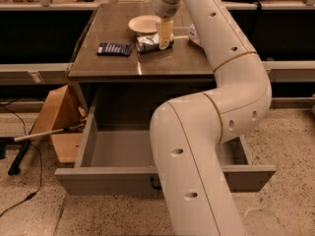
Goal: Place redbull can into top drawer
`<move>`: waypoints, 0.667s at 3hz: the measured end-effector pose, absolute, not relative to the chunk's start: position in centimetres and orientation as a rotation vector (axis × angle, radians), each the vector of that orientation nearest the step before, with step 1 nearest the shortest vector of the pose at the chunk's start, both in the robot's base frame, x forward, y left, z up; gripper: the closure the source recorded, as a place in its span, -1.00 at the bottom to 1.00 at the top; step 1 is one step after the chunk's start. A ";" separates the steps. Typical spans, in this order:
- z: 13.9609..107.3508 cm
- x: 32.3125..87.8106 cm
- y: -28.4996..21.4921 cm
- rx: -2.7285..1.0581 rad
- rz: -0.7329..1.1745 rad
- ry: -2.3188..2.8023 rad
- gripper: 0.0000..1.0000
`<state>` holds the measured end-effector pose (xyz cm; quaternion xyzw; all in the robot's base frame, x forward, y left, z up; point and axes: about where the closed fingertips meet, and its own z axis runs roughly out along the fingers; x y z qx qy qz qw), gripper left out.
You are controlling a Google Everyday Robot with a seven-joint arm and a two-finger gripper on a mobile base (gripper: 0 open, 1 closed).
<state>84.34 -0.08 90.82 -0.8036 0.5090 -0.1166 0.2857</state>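
Speckled terrazzo floor (288, 134). Brown-topped table (118, 67) centre, dark counter bays (39, 33) behind with grey rail (49, 69). Open cardboard box (55, 116) on floor, left of table.

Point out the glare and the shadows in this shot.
Camera view: a pale glare streak runs down the tabletop just in front of the redbull can, with the gripper at the can's right end. The recess above the open top drawer is in deep shadow, while the drawer floor is lit only at the front. The white arm is bright and hides much of the drawer.
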 end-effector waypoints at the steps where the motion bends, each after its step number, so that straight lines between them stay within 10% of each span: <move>1: 89.0 84.7 0.0 -2.175 -0.309 1.387 -1.00; 2: 86.8 84.7 -0.2 -2.204 -0.283 1.427 -1.00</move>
